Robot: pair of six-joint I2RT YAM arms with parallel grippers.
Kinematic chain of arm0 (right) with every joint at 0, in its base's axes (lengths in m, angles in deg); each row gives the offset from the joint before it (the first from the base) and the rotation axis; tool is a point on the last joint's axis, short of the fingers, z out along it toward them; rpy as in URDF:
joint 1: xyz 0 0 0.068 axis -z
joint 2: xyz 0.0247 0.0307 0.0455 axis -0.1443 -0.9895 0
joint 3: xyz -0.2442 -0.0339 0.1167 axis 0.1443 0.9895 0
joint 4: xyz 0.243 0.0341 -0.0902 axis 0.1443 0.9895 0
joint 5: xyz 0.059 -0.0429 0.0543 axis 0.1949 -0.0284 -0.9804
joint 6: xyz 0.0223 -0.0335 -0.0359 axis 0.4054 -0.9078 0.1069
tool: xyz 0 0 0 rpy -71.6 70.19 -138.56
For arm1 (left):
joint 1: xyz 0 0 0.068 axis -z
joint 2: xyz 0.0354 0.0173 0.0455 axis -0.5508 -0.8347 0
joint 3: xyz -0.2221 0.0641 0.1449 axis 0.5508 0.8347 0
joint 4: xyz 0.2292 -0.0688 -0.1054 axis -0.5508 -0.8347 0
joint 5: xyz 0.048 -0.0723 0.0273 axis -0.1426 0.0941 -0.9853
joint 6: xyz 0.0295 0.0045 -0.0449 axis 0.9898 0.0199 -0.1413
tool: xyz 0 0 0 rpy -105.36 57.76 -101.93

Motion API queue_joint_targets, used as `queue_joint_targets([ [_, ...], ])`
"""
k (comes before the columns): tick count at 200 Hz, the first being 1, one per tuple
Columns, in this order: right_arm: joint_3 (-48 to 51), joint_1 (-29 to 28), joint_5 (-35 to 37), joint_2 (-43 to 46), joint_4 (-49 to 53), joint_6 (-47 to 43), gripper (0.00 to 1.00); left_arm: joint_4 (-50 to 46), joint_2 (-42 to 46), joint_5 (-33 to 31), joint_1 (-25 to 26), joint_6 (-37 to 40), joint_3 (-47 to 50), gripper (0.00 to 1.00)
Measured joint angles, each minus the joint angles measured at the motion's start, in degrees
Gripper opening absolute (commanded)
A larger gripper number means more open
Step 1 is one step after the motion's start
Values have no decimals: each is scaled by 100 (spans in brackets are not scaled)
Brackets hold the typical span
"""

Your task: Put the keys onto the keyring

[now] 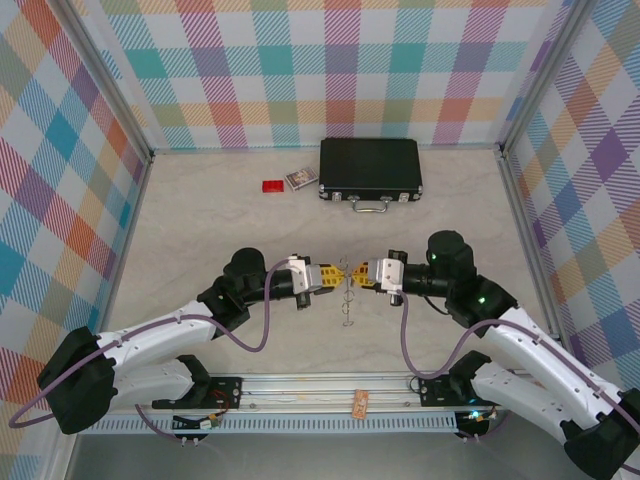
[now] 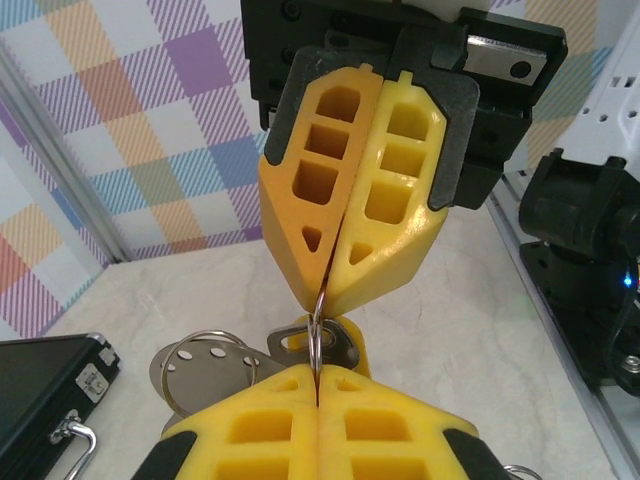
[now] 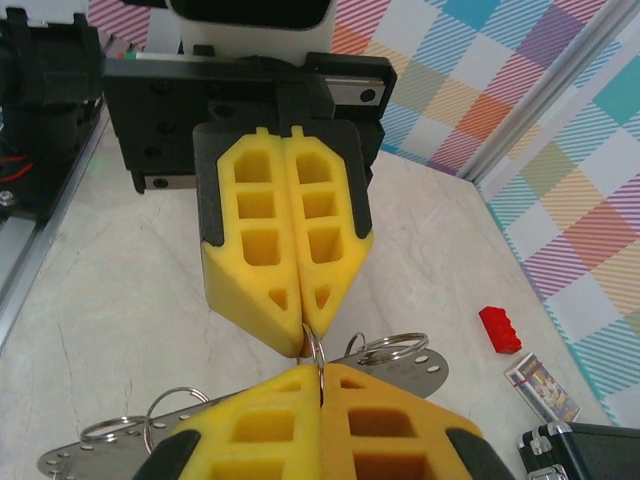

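In the middle of the pale marbled table (image 1: pixel 200 230), the left gripper (image 1: pixel 337 276) and the right gripper (image 1: pixel 357 274) meet tip to tip. Between them is the thin grey metal keyring (image 1: pixel 347 300), and a part of it hangs under the tips.

The left wrist view shows both pairs of yellow jaws pressed together on the keyring wire (image 2: pixel 314 340), one pair from each side. The right wrist view shows the same grip (image 3: pixel 318 352).

Flat silver metal plates with round holes (image 3: pixel 405 364) lie just beside the ring. I cannot tell if these are the keys.

Far at the back stand a black rectangular case with a silver handle (image 1: pixel 370 167), a small red block (image 1: pixel 272 185) and a small printed card (image 1: pixel 301 179).
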Motion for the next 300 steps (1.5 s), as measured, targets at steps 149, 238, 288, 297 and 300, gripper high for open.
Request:
queue_joint_targets([
  [149, 15, -177, 474, 175, 339, -1139, 0, -691, -114, 579, 0, -155, -385, 0],
  [238, 52, -223, 531, 367, 339, -1248, 0, -892, -197, 551, 0, -146, -533, 0],
  [288, 129, -286, 542, 426, 337, -1453, 0, -1075, -258, 557, 13, -79, -601, 0],
  [297, 129, -299, 557, 428, 341, -1534, 0, -1134, -278, 562, 15, -66, -614, 0],
  [300, 129, -306, 557, 428, 341, -1550, 0, -1143, -280, 568, 15, -63, -616, 0],
])
